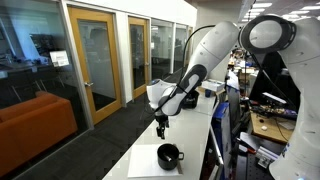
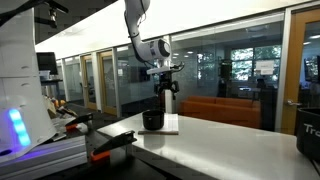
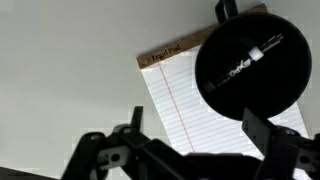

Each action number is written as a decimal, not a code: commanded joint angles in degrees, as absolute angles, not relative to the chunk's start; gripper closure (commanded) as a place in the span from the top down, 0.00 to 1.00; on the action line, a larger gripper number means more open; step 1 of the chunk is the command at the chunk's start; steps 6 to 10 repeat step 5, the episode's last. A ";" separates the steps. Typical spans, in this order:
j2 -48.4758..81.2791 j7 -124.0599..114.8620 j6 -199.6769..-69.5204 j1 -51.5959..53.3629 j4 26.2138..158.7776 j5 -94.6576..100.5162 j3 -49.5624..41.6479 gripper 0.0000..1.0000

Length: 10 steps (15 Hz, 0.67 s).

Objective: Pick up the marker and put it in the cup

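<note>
While the gripper (image 3: 185, 150) hangs above with fingers spread and empty, pale table (image 3: 60, 90) at left, white lined notepad (image 3: 180, 100) on it, glossy black cup (image 3: 270, 85) standing on the pad's right part, marker (image 3: 245, 63) lying inside the cup

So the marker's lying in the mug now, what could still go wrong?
1. The pincer hangs open above the cup. If it moves off sideways too low, it could clip the cup and tip it, spilling the marker.
2. The cup stands on a notepad, not the bare table, so a bump might slide both.
</note>
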State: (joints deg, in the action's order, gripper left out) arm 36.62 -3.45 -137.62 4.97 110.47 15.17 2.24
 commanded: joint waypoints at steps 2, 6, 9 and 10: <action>36.67 -2.84 -137.89 5.88 110.40 13.76 1.24 1.00; 36.67 -2.84 -137.96 5.88 110.40 13.71 1.24 1.00; 36.67 -2.84 -137.96 5.88 110.40 13.71 1.24 1.00; 36.67 -2.84 -137.96 5.88 110.40 13.71 1.24 1.00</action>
